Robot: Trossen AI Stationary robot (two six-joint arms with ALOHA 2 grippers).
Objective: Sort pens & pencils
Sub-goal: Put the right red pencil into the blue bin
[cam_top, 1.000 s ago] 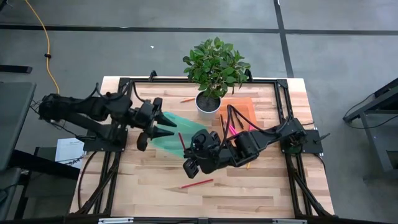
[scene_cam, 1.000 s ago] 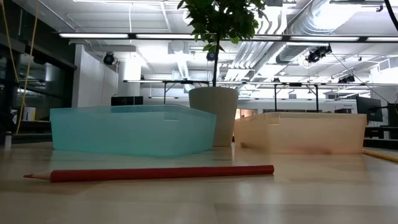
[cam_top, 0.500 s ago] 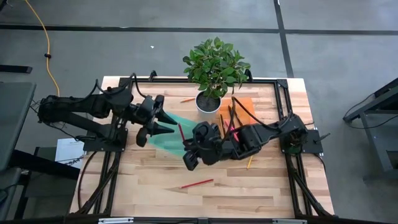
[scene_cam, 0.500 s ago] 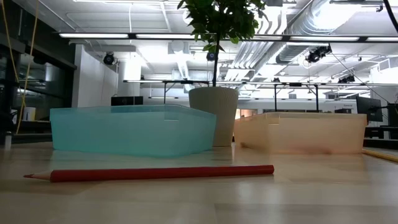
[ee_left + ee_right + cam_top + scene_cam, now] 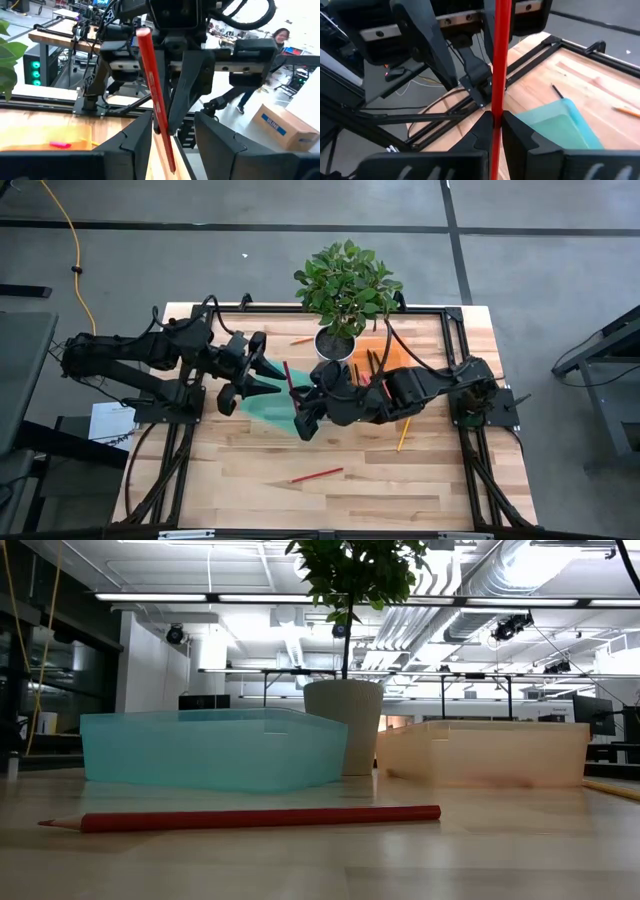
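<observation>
High view: the right gripper (image 5: 300, 415), fingers pinched on one red pencil (image 5: 289, 380), holds it over the teal tray (image 5: 270, 408) near the table (image 5: 240, 480) centre, its long axis running toward the far edge. The left gripper (image 5: 268, 376) faces it, jaws apart and empty. Three more pencils lie on the table, while the orange tray's (image 5: 395, 348) pens are mostly hidden by the arm.

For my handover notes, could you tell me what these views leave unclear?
- Teal tray contents: high view, both arms overhang it; low view, its wall hides them.
- Orange tray: right arm partly covers it.
- Both grippers: absent from low view.
- Red pencil tips: cut off in right wrist view.
</observation>
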